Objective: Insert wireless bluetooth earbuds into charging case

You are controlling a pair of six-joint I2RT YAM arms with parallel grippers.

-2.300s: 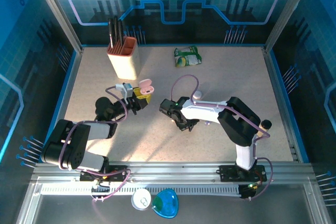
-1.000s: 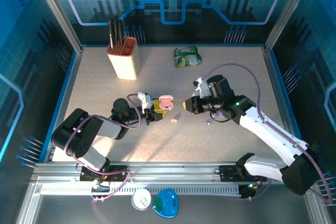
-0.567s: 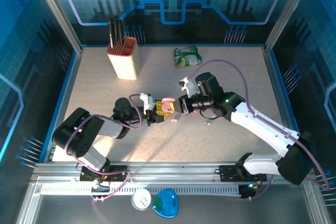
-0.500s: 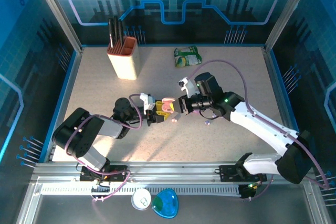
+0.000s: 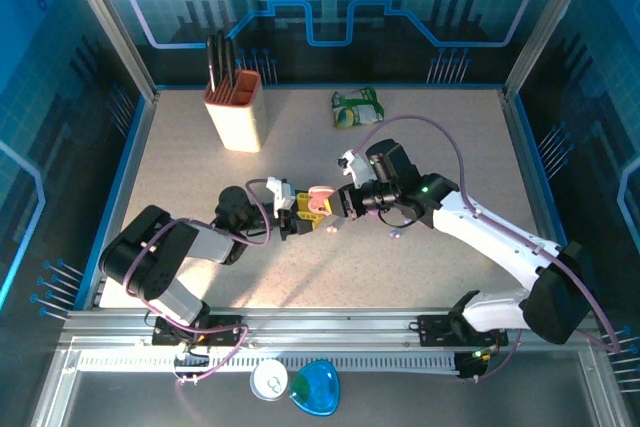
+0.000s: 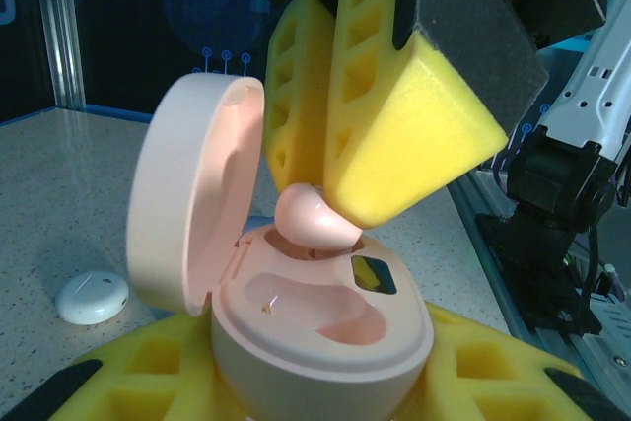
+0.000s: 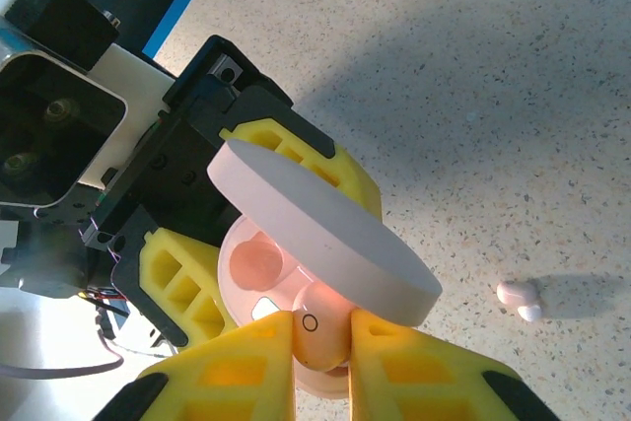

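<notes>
My left gripper (image 5: 300, 213) is shut on the base of a pale pink charging case (image 5: 318, 197) whose lid stands open. In the left wrist view the case (image 6: 325, 342) sits between my yellow pads (image 6: 89, 382), and its near socket is empty. My right gripper (image 5: 343, 204) is shut on a pink earbud (image 7: 320, 337). It holds that earbud (image 6: 314, 224) at the mouth of the far socket, under the lid (image 7: 325, 234). The right gripper's fingers (image 6: 414, 125) hang right over the case. Two loose earbuds lie on the table, one pink (image 5: 331, 229) and one lilac (image 5: 396, 235).
A peach holder with dark handles (image 5: 235, 107) stands at the back left, and a green packet (image 5: 357, 107) lies at the back centre. A small white rounded piece (image 6: 92, 296) rests on the table beside the case. A pale earbud (image 7: 520, 296) lies right of the case.
My right gripper has moved left with the pink earbud, from beside the case to its far socket. The left gripper and the case have moved right.
</notes>
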